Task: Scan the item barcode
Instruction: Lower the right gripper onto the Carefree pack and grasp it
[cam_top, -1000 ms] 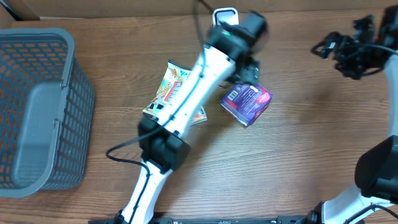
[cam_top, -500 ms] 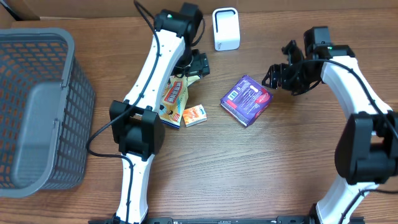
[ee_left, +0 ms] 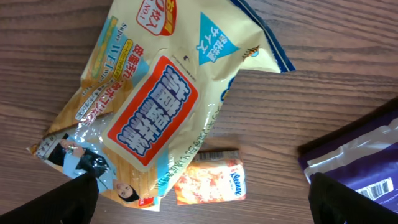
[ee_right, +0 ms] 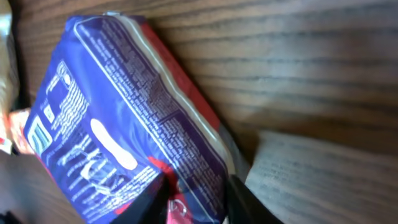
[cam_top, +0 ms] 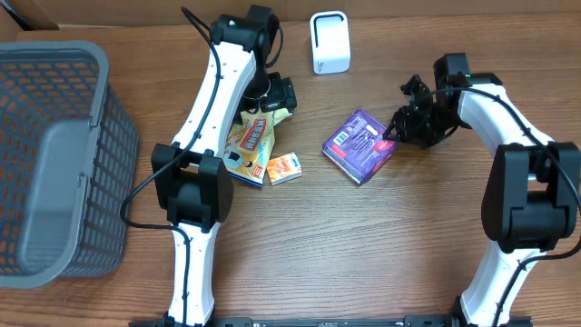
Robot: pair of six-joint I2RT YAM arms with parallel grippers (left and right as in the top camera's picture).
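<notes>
When lifting the purple package [cam_top: 359, 145] for scanning, check the clamp first. State of right gripper [cam_top: 406, 123]: jaws narrow, still closing at the near corner of the package, not yet gripping it. Position of package: resting on the table [cam_top: 408, 236], stretching away from the fingertips toward the left arm. State of left gripper [cam_top: 277, 97]: jaws spread wide, holding nothing, hovering directly above the snack bag [ee_left: 155, 118], with the small orange box [ee_left: 211, 182] just below and between its fingers.

Treat the hold as not yet made, with nothing held between the fingers. Once gripped, raise slowly and watch for sag or slip. If loose, set down and re-grip deeper on the body.

Locate the barcode [cam_top: 339, 138] on the upper face, at the end farthest from the right gripper. Carry the package ahead and to the left of the right gripper, toward the white scanner [cam_top: 328, 41]. Rotate the wrist to present the barcode squarely to the scanner window, film flat and unwrinkled. Avoid covering the code with a finger. Hold steady near the window. Keep clear of the left gripper, near the far side of the package.
</notes>
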